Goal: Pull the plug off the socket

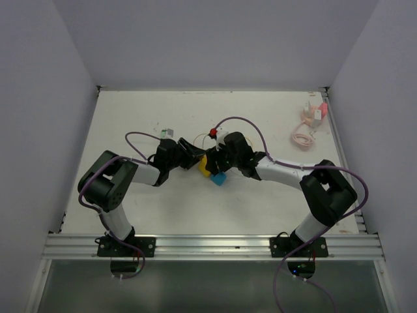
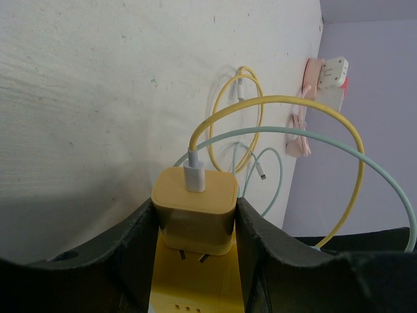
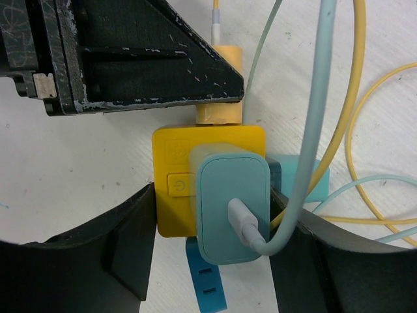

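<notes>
— White desk under pale walls, both arms meeting at its middle. Where is the plug?

— The pale yellow square charger plug sits in the bright yellow plastic socket cube, mid-desk. My left end effector is clamped on its two sides. The metal pins show below it, so I judge it part-way out.

— And the other arm?

— My right end effector is closed round the cube, a finger on each flank, bracing it. A teal plastic adapter is plugged into the cube's side facing that arm, between those fingers.

— How do you finish it cleanly?

— I'd pull straight along the pins, with no twist, while the right arm holds the cube fixed. Tilting could jam the pins or let the smooth casing slip from my grip. I'd also mind the looping yellow cable and the pale teal cable. They run close to both wrists and could snag, so I'd draw back slowly.
</notes>
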Available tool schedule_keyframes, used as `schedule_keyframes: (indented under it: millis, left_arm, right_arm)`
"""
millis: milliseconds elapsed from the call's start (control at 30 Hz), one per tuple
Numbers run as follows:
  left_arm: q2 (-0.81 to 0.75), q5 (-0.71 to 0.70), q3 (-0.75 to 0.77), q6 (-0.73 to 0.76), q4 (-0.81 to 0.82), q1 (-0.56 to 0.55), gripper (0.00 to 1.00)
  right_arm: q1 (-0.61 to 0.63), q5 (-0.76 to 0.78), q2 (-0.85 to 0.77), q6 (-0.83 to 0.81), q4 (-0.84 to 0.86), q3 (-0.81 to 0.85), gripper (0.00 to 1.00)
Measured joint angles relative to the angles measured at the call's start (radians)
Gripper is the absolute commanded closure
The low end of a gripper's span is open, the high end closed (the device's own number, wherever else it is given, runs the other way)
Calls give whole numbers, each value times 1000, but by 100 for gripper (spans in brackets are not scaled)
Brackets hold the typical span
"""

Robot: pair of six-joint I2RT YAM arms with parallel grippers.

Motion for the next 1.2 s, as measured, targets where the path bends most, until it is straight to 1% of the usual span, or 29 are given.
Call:
schedule_keyframes:
  millis: [467, 867, 1200]
  left_arm:
    - [0, 66, 0, 6, -3, 20, 100]
    - [6, 69, -3, -30, 29, 19, 100]
    - [57, 105, 30, -36, 67, 19, 100]
  right_arm:
    - [6, 1, -27, -32, -69, 0, 100]
    - [5, 3, -59, -46, -66, -26, 100]
    - [1, 29, -80, -49, -65, -44, 100]
